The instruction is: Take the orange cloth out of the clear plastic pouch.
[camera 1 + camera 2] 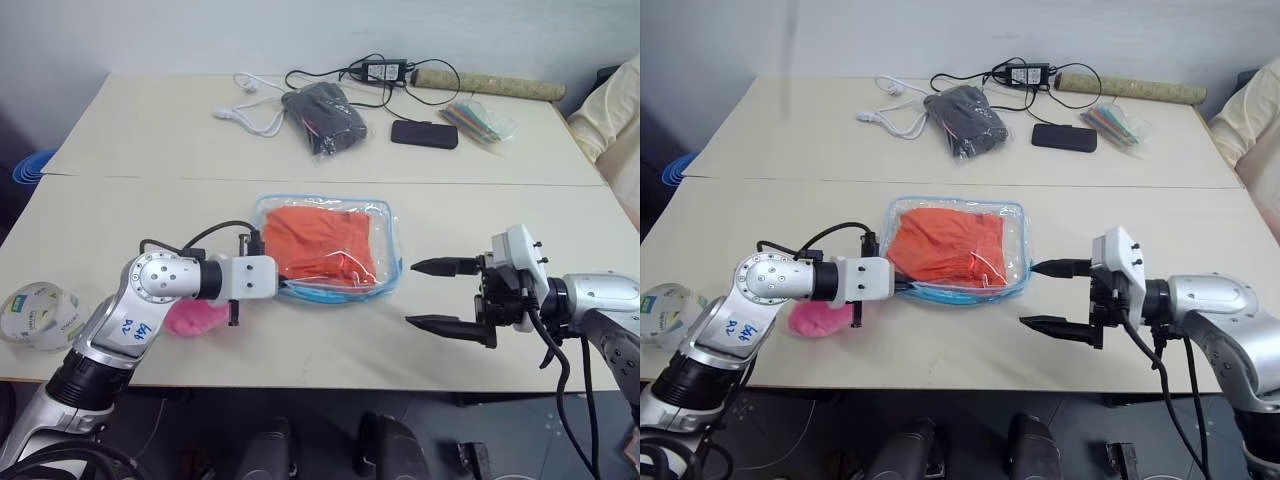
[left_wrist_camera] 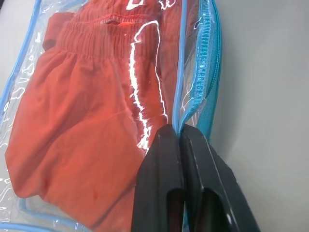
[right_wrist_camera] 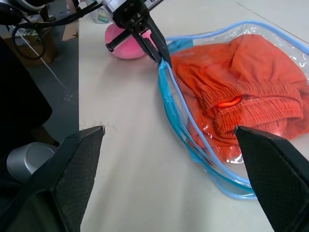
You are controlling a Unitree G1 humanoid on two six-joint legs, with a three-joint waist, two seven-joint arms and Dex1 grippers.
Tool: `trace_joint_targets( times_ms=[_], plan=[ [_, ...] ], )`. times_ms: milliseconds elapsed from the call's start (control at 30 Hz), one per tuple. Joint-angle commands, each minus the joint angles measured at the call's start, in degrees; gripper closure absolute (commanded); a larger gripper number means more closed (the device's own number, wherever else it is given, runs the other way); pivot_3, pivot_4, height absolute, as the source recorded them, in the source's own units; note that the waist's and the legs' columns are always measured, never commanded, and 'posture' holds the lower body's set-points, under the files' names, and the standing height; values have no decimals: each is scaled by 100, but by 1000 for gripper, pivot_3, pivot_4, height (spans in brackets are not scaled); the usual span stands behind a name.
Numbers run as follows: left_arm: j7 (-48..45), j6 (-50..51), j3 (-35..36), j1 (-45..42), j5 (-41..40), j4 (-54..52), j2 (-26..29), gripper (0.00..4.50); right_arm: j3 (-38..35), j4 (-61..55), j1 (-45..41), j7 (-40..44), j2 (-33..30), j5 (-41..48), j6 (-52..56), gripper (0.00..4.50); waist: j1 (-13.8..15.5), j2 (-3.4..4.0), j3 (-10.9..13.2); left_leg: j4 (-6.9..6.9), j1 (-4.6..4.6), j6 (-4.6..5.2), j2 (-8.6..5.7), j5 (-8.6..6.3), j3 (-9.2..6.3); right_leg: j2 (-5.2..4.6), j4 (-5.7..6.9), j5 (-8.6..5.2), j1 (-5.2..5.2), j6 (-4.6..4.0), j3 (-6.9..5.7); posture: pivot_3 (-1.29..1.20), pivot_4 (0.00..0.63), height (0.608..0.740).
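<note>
The clear plastic pouch (image 1: 386, 222) with light blue trim lies flat in the middle of the near table. The orange cloth (image 1: 320, 242) is bunched inside it. My left gripper (image 2: 179, 129) is shut on the pouch's blue-trimmed edge at its near left corner, also seen in the right wrist view as the left gripper (image 3: 163, 57). My right gripper (image 1: 411, 293) hovers open just right of the pouch's near right corner, pointing at it, with nothing between its fingers (image 3: 77, 164). Along the pouch's near side the blue zipper strips (image 3: 193, 145) look parted.
A pink plush toy (image 1: 195, 318) lies beside my left wrist, and a tape roll (image 1: 38, 315) sits at the front left. On the far table are a dark grey bundle (image 1: 323, 117), a phone (image 1: 424, 133), a bag of coloured sticks (image 1: 480, 120), cables and a charger (image 1: 385, 70). A person's sleeve (image 1: 610, 120) shows at right.
</note>
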Motion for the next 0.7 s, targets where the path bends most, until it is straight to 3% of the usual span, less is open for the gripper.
trace_joint_targets(
  times_ms=[33, 200, 367, 600, 700],
  plan=[
    [337, 848, 408, 81, -477, -454, -350, 4459, 173, -102, -95, -41, 137, -202, -247, 0, -1, 0, 0, 0, 0, 0, 0, 0, 0, 0, 1, 0, 0, 0, 0, 0, 150, 740],
    [843, 1708, 609, 115, -742, -815, -864, 4500, 604, -231, -173, -283, 408, -715, -556, 1548, 2, -2, -1, 5, 0, 1, 0, 1, -2, -1, 6, 0, 1, 0, 0, 0, 150, 740],
    [1186, 1999, 540, 263, -759, -1152, -1097, 4500, 1627, 40, -493, -955, 957, -2396, -1675, 3297, -16, -3, -2, 4, 1, -1, 0, 1, -1, 0, 7, 0, -1, 0, 1, 0, 150, 740],
    [1490, 2278, 585, 115, -881, -1274, -1328, 4500, 2682, 1263, -1179, -1916, 1688, -4462, -3113, 3297, -7, -4, -2, 6, 2, -4, -1, 3, -2, -1, 9, 0, 0, 0, 1, 0, 150, 740],
    [1521, 2399, 575, 22, -940, -1328, -1341, 4500, 2945, 1781, -1314, -2256, 1780, -5166, -3713, 2682, -11, -4, -2, 6, 0, -4, -2, 3, -3, -2, 8, 0, 0, 0, 0, 0, 150, 740]
  ],
)
